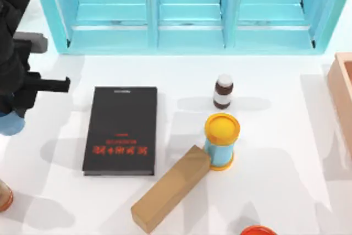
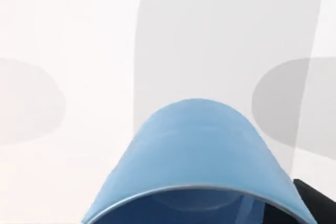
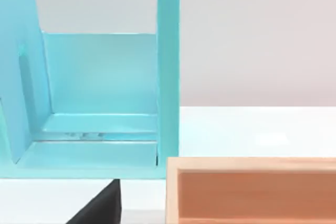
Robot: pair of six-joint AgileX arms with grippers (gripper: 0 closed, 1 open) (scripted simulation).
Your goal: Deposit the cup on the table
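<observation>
Left hand [image 1: 14, 115]: at the top view's far left edge, over the white surface [image 1: 275, 152]; clasping the small light blue plastic cup [image 2: 197, 156]
Cup: left wrist view shows its rim and tapered wall close up; top view only a blue sliver
Black book [image 1: 122, 129]: right of that hand

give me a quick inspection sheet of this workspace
surface: white table, shadowed in patches
job's things: cup at the left gripper, above the table at its left edge
clutter: black book, wooden block touching blue canister, small bottle, wooden box at right edge
grippers: left gripper at far left; right arm parked near the box
cables: nothing seen
surroundings: blue cabinet at back
</observation>
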